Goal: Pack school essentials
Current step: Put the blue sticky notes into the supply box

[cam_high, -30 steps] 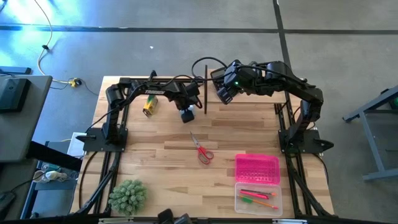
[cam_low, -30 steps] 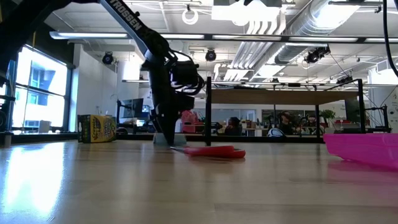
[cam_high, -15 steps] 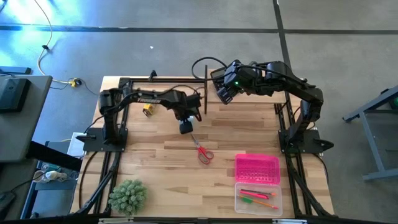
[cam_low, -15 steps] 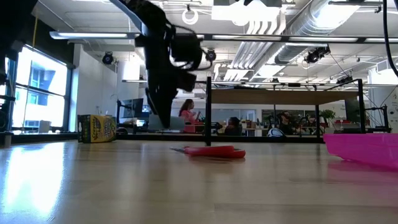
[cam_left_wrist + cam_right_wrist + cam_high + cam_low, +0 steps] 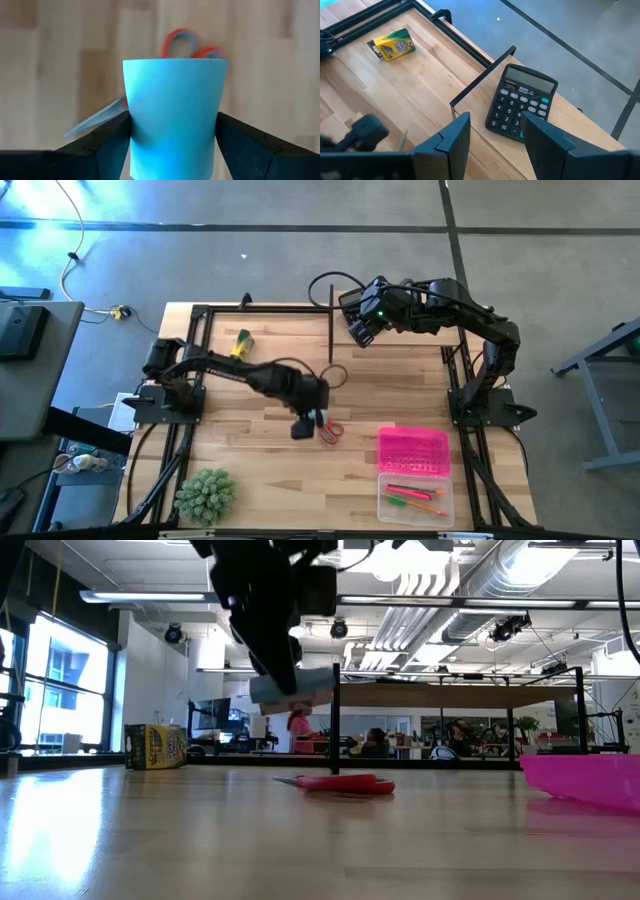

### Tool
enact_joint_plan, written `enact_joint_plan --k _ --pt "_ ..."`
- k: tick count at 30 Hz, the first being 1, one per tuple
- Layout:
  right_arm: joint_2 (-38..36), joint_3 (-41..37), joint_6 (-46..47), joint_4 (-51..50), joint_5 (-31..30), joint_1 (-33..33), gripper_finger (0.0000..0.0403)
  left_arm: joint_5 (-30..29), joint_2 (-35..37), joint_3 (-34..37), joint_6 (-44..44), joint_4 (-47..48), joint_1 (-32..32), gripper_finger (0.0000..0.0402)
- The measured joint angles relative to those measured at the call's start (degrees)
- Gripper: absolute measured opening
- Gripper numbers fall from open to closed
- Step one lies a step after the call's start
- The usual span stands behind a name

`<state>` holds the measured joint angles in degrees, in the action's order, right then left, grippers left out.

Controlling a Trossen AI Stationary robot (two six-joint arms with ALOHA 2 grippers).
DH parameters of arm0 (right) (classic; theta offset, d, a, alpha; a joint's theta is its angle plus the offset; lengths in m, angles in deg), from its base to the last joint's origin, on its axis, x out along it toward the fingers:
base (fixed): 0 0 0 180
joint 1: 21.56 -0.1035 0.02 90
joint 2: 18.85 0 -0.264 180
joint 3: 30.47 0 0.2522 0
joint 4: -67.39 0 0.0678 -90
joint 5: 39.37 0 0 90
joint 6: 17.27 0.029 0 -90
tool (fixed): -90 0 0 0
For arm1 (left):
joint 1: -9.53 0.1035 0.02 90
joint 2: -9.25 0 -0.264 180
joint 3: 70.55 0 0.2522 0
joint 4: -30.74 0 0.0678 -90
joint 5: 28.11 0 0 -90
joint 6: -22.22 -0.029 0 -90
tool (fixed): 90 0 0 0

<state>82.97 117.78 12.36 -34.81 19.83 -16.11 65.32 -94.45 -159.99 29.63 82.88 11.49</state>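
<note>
My left gripper (image 5: 305, 421) hangs over the middle of the table, shut on the light-blue square notepad (image 5: 172, 105), which also shows in the low view (image 5: 292, 690) high above the wood. The red-handled scissors (image 5: 326, 425) lie flat on the table right beside and under it (image 5: 187, 42). A clear box (image 5: 415, 497) near the table's near right corner holds a red pen, orange pencils and a small green item. My right gripper (image 5: 358, 330) is open and waits over the far edge above the black calculator (image 5: 522, 102). My left gripper pinches the notepad between its two fingers (image 5: 112, 145), one on each opposite side edge (image 5: 131, 135), coming from above and pointing down. The pad is lifted clear of the table and sticks out past the fingertips, bowed slightly between them.
A pink perforated tray (image 5: 412, 450) lies just beyond the clear box. A green spiky plant (image 5: 206, 495) stands at the near left corner. A yellow crayon box (image 5: 241, 345) lies at the far left. A thin black upright bar (image 5: 330, 320) stands by the calculator.
My left gripper has risen from the table at the far side with the notepad in its fingers and swung toward the near edge and the right, ending over the scissors. The notepad is lifted clear. The scissors and my right arm have stayed put.
</note>
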Motion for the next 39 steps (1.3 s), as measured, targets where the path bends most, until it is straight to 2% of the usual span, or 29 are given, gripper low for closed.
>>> enact_joint_plan --k 4,12,23,39 --pt "0.0 0.02 0.0 0.0 -0.01 0.0 0.0166 -0.04 0.0 -0.4 0.63 -3.09 -3.55 0.0266" --pt "0.0 0.01 -0.01 0.0 0.01 0.01 0.0166 -1.13 0.11 -6.53 0.55 -3.66 -7.0 0.0266" --pt "0.0 0.02 -0.02 -0.01 0.01 0.02 0.0166 -1.46 0.11 -12.15 1.41 -5.25 -7.36 0.0266" --pt "0.0 0.01 0.16 2.31 0.09 0.23 0.0166 -3.09 0.13 -12.61 1.62 -5.32 -7.37 0.0266"
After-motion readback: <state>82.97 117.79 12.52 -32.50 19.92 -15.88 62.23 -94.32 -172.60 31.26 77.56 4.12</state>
